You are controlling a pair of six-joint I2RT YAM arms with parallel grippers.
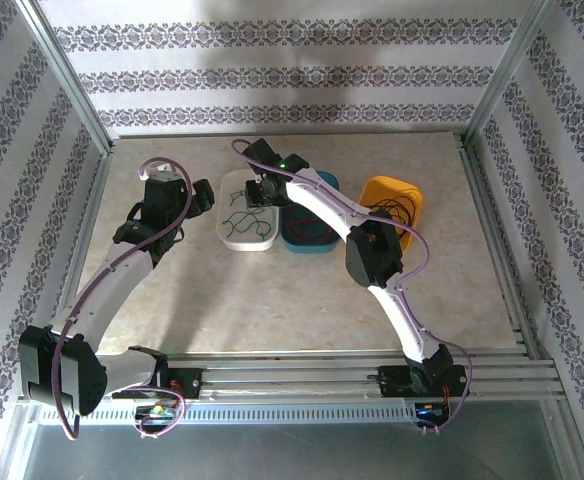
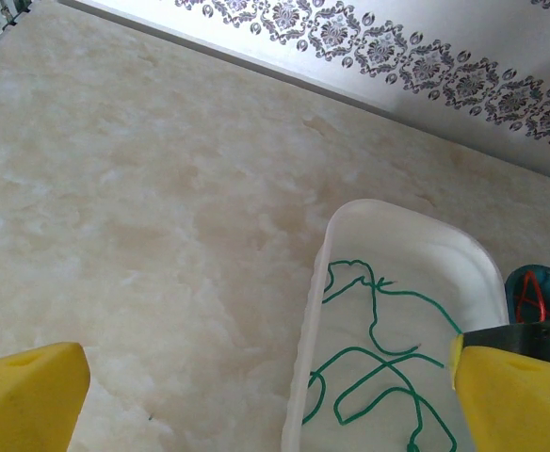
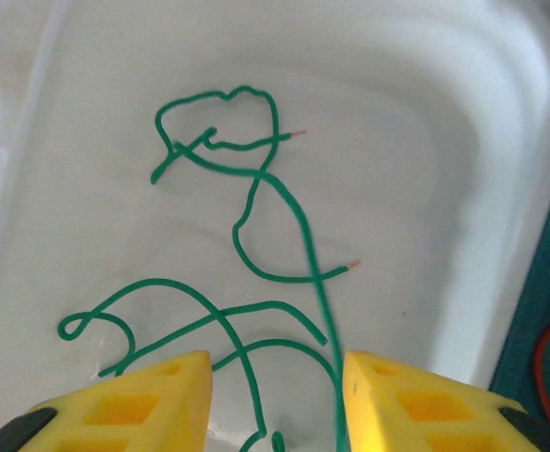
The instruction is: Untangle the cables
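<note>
The green cables (image 3: 245, 89) lie loose on the floor of the white tray (image 3: 501, 113); they are thin springy wires, curling in open loops that cross one another, two cut ends showing bare copper; the red cable (image 3: 539, 363) lies in a teal tray (image 1: 312, 245) against the white tray's right side, partly seen; the black cable (image 1: 400, 208) loops over an orange tray (image 1: 387, 190) further right of the white tray.

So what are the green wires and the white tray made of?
Green wires: probably metal inside a smooth green plastic coat, since the cut tips look coppery-pink. White tray: looks like glossy, slightly see-through plastic, with a soft shine on its rounded walls.
</note>
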